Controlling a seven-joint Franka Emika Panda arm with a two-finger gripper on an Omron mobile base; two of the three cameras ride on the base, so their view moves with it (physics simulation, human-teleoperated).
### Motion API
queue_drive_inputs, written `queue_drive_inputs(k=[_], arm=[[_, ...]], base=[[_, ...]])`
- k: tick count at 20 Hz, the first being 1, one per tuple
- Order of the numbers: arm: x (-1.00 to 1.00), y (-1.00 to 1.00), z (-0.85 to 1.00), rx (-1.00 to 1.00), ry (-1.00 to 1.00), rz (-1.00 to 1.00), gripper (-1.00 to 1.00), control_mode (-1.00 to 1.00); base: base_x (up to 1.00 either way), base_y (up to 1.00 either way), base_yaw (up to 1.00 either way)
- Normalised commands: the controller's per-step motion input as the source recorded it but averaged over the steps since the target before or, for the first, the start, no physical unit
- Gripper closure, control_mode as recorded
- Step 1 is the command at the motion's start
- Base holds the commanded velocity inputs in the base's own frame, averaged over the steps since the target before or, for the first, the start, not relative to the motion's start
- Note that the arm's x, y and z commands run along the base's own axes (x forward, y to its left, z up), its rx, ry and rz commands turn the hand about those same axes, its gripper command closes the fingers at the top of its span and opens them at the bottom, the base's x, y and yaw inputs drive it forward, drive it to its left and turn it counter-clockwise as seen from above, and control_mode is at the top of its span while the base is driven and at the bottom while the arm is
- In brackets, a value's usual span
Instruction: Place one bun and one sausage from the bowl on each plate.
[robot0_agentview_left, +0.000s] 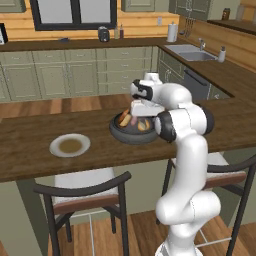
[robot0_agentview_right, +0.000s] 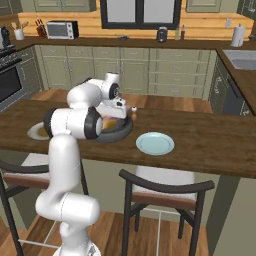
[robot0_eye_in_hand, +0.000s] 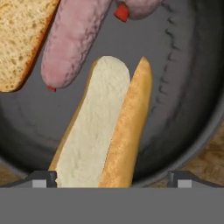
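- Hand (robot0_eye_in_hand: 109, 179) sits right over the bowl (robot0_agentview_left: 131, 134), fingers spread wide, one dark tip at the lower left of the hand view and the other at the lower right, nothing pinched between them.
- Split bun (robot0_eye_in_hand: 103, 131) lies between those tips in the hand view, white cut face on the left half and golden crust on the right, running from bottom centre up toward the middle.
- Pink sausage (robot0_eye_in_hand: 72, 41) sits at the top of that view, just above the bun's upper end, angled down to the left. Can't tell if they touch.
- Second bun (robot0_eye_in_hand: 22, 39) fills the upper left corner, next to the sausage.
- Another pink sausage end (robot0_eye_in_hand: 138, 8) with a red bit peeks in at the top edge.
- In the left base view the bowl is mid-frame on the wooden bench (robot0_agentview_left: 30, 160), with the brownish plate (robot0_agentview_left: 70, 145) well off to its left.
- In the right base view a light blue plate (robot0_agentview_right: 155, 143) sits on the bench just right of the bowl, bare.
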Motion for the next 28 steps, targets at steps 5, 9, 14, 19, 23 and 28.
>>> queue_drive_inputs(k=[5, 9, 14, 19, 23, 28], arm=[[-0.04, 0.04, -0.06, 0.0, 0.0, 0.0, -1.0, -1.0], [0.0, 0.0, 0.0, 0.0, 0.0, 0.0, -1.0, -1.0], [0.0, 0.0, 0.0, 0.0, 0.0, 0.0, 1.0, -1.0], [0.0, 0.0, 0.01, 0.0, 0.0, 0.0, 1.0, -1.0], [-0.28, 0.0, 0.43, 0.0, -0.02, 0.0, 1.0, -1.0], [-0.35, -0.32, 0.66, 0.0, -0.06, 0.0, 1.0, -1.0]], base=[[0.0, 0.0, 0.0], [0.0, 0.0, 0.0], [0.0, 0.0, 0.0], [0.0, 0.0, 0.0], [0.0, 0.0, 0.0], [0.0, 0.0, 0.0]])
